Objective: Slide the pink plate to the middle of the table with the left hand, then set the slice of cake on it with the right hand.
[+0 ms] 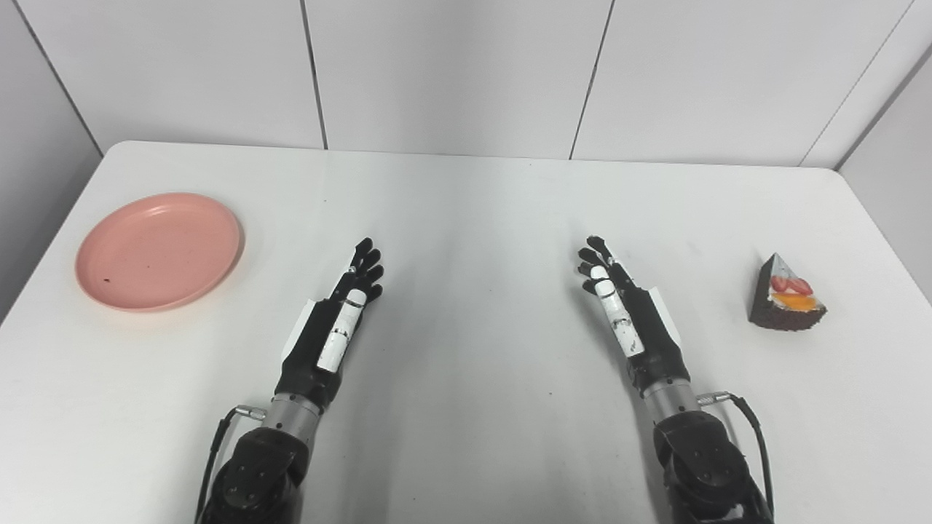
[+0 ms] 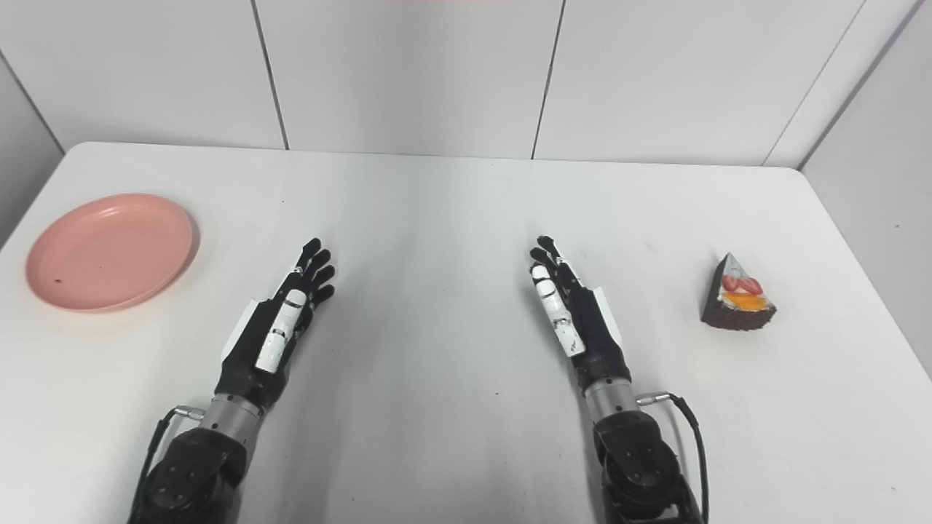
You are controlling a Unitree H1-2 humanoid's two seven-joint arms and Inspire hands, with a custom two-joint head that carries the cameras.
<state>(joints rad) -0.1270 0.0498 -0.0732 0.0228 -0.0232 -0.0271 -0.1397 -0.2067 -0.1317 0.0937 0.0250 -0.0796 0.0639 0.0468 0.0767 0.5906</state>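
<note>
Round glossy pink plate [image 1: 159, 250]; wedge cake slice [image 1: 786, 295]; left robot hand [image 1: 338, 314], right robot hand [image 1: 628, 311] empty, splayed.

The plate [image 1: 159, 250] at the left of the frame is plain pink (one tiny dark speck). The cake [image 1: 786, 295] at the right is dark brown, topped white, red and orange. Both hands, left [image 1: 336, 320] and right [image 1: 628, 314], are black with white thumbs. The table [image 1: 473, 218] is white.

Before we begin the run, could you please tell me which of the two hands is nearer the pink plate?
The left hand: the plate lies on its side of the table, while the right hand sits toward the cake.
</note>
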